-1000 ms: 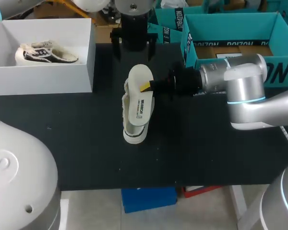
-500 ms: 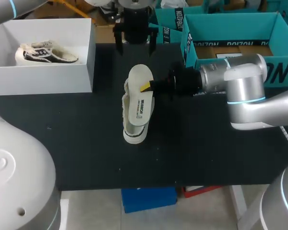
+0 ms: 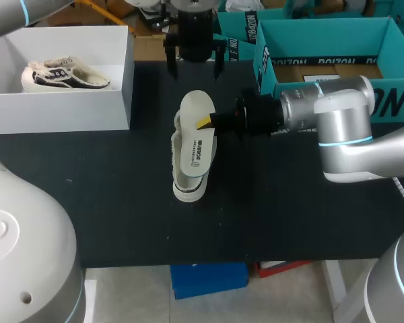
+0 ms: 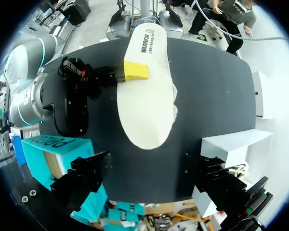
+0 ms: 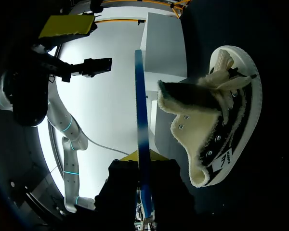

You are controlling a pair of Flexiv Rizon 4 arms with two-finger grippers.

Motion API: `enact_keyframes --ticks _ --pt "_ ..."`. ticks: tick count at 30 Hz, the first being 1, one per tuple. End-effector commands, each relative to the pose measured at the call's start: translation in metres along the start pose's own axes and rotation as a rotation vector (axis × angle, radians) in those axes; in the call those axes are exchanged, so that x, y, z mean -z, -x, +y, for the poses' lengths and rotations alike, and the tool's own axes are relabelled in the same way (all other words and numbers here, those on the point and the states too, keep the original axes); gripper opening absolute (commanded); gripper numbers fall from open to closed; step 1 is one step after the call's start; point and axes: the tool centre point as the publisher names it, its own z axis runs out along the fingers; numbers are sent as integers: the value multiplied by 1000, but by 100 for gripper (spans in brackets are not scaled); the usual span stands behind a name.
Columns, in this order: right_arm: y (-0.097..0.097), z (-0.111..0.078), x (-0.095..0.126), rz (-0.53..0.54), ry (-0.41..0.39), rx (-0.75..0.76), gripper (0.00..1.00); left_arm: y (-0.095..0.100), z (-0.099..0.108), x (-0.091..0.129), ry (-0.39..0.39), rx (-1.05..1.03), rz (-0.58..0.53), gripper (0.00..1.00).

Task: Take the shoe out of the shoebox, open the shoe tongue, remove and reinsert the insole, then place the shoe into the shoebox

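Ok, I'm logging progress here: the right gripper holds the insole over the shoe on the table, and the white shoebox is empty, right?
Not quite: the white shoebox is not empty; the head view shows a second shoe lying in it. The right gripper does hold the insole over the shoe on the table.

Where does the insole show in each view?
Head view: insole mid-table, over the shoe, its edge in the right gripper.
Left wrist view: insole broad face, ahead of the open left gripper.
Right wrist view: insole an edge-on strip, beside the shoe.
Shared landmark: white shoebox.
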Motion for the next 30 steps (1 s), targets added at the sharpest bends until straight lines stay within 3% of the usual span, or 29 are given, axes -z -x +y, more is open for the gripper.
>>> enact_keyframes --ticks 1,18,30 --pt "1 1 -1 -2 0 -1 0 -3 -18 9 23 -3 -1 100" --pt "1 1 -1 -2 0 -1 0 5 -107 23 42 -38 10 100" --pt "1 1 -1 -2 0 -1 0 8 -142 39 70 -65 -9 100"
